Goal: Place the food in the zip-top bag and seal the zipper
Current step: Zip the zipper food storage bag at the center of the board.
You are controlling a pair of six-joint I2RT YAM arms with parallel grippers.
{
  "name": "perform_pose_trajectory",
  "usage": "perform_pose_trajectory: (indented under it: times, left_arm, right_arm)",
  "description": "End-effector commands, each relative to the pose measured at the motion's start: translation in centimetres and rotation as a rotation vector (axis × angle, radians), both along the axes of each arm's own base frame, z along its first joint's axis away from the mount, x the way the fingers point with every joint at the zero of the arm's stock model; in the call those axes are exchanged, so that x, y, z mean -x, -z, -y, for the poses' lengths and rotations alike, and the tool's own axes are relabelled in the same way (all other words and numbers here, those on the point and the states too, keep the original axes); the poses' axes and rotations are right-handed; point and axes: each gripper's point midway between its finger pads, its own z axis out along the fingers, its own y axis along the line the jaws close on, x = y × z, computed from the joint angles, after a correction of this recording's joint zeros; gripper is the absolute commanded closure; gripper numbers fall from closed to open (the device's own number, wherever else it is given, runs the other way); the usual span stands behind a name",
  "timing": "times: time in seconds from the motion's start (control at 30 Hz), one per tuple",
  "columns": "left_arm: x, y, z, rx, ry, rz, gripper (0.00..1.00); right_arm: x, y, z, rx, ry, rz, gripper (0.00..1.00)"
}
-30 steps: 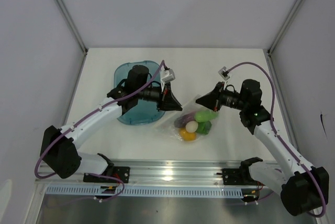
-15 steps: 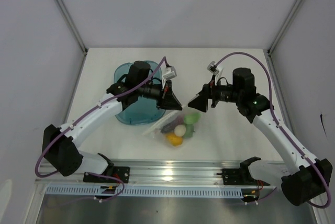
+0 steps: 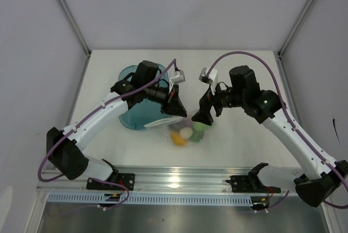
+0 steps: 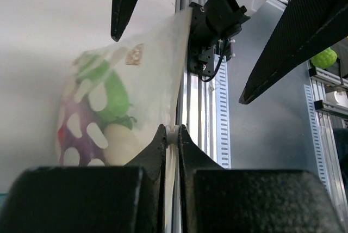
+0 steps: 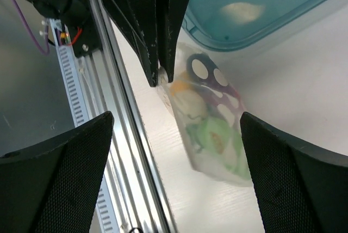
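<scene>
The zip-top bag (image 3: 184, 133) hangs from my left gripper (image 3: 178, 111), which is shut partway along its zipper (image 4: 177, 75) edge. The food (image 3: 187, 134) is inside the bag: green pieces, a white ball, a purple piece and an orange piece. The left wrist view shows the dotted bag (image 4: 103, 110) pinched at my left gripper (image 4: 172, 130). My right gripper (image 3: 205, 115) is open just right of the bag and holds nothing. In the right wrist view the bag (image 5: 215, 127) lies between the wide-spread fingers (image 5: 60, 173) of my right gripper (image 5: 175, 116).
A teal translucent tub (image 3: 136, 110) sits on the table under my left arm, and its rim (image 5: 255, 23) shows beyond the bag. The aluminium rail (image 3: 174, 181) runs along the near table edge.
My right gripper has opened, let go of the bag and swung left over it. The bag, held by my left gripper alone, has shifted left toward the tub.
</scene>
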Motion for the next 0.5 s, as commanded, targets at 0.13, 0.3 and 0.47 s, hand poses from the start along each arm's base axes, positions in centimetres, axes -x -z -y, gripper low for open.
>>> perform_pose_trajectory:
  times: [0.13,0.3,0.47]
  left_arm:
    - [1.1,-0.4,-0.4,0.032,0.053,0.007,1.0]
    - [1.0,-0.6,-0.3,0.039,0.056,0.0,0.99]
    - [1.2,-0.6,-0.3,0.044,0.059,0.002,1.0]
  right_arm:
    - [0.5,-0.2,-0.5,0.063,-0.108,0.007,0.03]
    - [1.7,1.1,-1.7,0.08,-0.172,-0.048,0.21]
    - [2.7,2.7,-1.9,0.102,-0.189,-0.09,0.42]
